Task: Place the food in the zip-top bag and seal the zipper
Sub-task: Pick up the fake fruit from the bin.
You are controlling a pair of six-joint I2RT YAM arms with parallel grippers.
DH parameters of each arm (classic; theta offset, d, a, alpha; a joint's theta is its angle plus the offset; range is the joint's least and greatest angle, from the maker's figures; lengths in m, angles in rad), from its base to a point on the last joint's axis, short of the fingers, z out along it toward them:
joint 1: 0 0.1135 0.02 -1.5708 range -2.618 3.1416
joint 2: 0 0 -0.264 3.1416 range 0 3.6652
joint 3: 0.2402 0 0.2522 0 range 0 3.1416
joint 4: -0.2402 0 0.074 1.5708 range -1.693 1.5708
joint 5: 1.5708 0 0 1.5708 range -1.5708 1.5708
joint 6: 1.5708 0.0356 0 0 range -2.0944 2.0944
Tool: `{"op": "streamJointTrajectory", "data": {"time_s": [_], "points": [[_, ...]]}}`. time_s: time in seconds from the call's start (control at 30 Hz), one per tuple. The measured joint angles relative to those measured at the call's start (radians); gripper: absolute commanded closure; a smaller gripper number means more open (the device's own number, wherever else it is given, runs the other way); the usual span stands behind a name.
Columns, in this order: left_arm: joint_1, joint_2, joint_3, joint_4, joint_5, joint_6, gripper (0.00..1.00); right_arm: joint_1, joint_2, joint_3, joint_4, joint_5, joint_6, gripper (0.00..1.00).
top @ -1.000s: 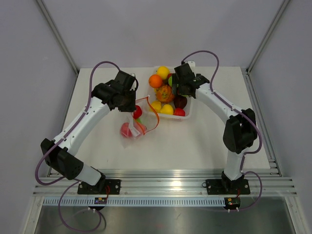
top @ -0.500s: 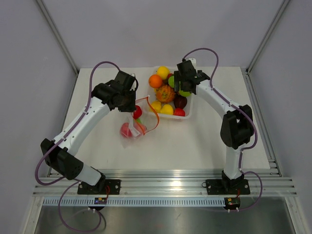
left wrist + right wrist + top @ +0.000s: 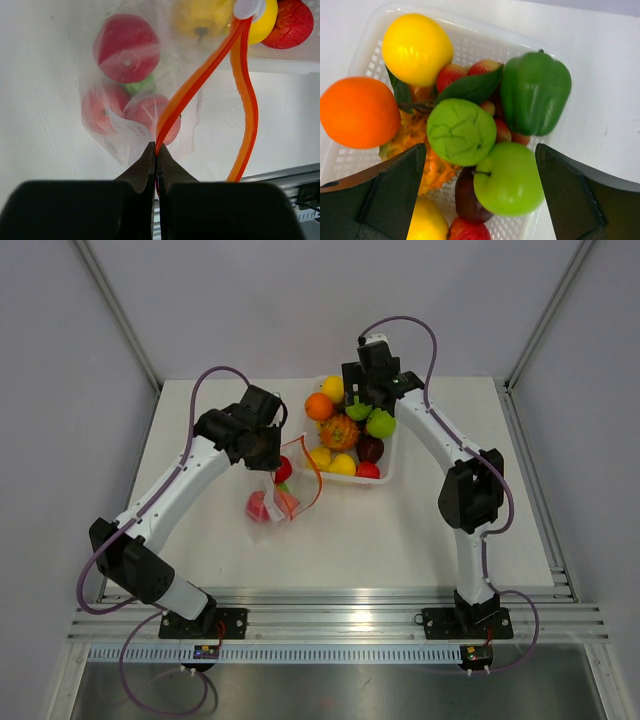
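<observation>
The clear zip-top bag [image 3: 275, 500] lies left of the white tray [image 3: 392, 468], with red, pink and green toy food [image 3: 126, 48] inside. My left gripper [image 3: 157, 150] is shut on its orange-red zipper strip [image 3: 192, 85] and holds the mouth open; the other strip [image 3: 245, 100] curves away to the right. My right gripper [image 3: 480, 165] is open above the tray, its fingers either side of a green apple [image 3: 508, 179] and a light green crinkled fruit [image 3: 461, 131]. An orange [image 3: 359, 112], a lemon [image 3: 417, 48] and a green pepper [image 3: 536, 92] lie there too.
The tray [image 3: 366, 50] also holds an orange-yellow spiky fruit [image 3: 338, 432], a dark plum [image 3: 370, 448], yellow pieces [image 3: 342, 464] and a red one [image 3: 368, 470]. Grey walls stand on three sides. A metal rail [image 3: 330, 602] runs along the near table edge.
My right arm has swung back toward the far side of the tray and now hovers over the green fruits. The left gripper has kept hold of the zipper, barely moving.
</observation>
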Motion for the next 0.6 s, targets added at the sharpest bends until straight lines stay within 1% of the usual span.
{"op": "streamJointTrajectory", "data": {"time_s": [0.23,0.33,0.5,0.53,0.6], "points": [[0.000,0.015,0.008,-0.003,0.000,0.000,1.00,0.000,0.162,0.192,-0.049,-0.031,-0.036,0.01],[0.000,0.016,0.008,-0.003,0.000,0.000,1.00,0.000,0.195,0.207,-0.065,-0.037,-0.044,0.04],[0.000,0.020,0.008,-0.003,0.000,0.000,1.00,0.000,0.207,0.206,-0.084,-0.066,-0.045,0.11],[0.000,0.021,0.008,-0.003,0.000,0.000,1.00,0.000,0.207,0.206,-0.082,-0.073,-0.045,0.14],[0.000,0.021,0.008,-0.003,0.000,0.000,1.00,0.000,0.208,0.206,-0.084,-0.083,-0.043,0.18]]}}
